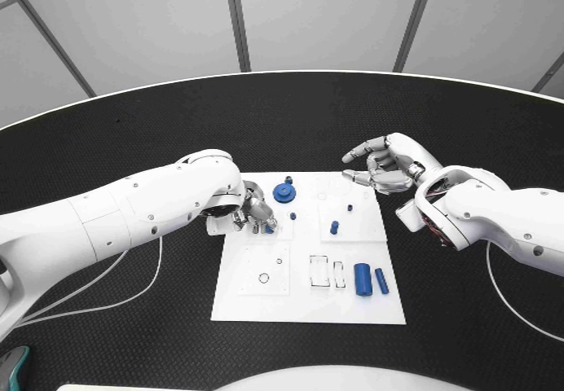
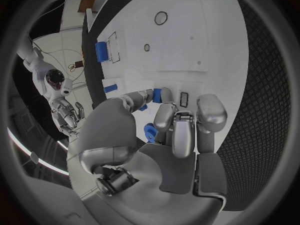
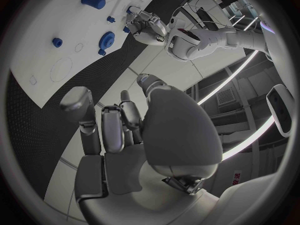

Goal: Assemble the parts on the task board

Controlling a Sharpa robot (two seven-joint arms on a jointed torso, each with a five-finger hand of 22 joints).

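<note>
**Left hand on a small blue peg at the board's left edge**

While the left hand [image 1: 257, 210] bends over the left side of the white task board [image 1: 308, 305], its fingertips [image 2: 164, 116] close round a small blue peg [image 2: 155, 95] held above the board. From the left wrist view the piece looks pinched between thumb and fingers, so I take this hand to be grasping it, though the fingers hide most of the part. A second blue piece [image 2: 150, 132] lies close beneath the palm.

To do this step well, I judge the pinch should stay near the top of the peg, so that its lower end is free to enter a hole. Any further lift should be straight, since the blue gear [image 1: 284, 192] stands just beside the hand and a sideways sweep could knock it.

The right hand [image 1: 385, 165] hovers off the board's far right corner, fingers loosely curled with nothing in them.

As for what the board carries: another small blue peg [image 1: 334, 227] lies near its middle, and a thick blue cylinder [image 1: 363, 278] and a thinner blue pin [image 1: 382, 281] lie side by side toward the near right. Beside them are two outlined rectangular slots [image 1: 319, 271], which look unfilled, and a circular recess [image 1: 263, 278] at the near left that also appears vacant.
</note>
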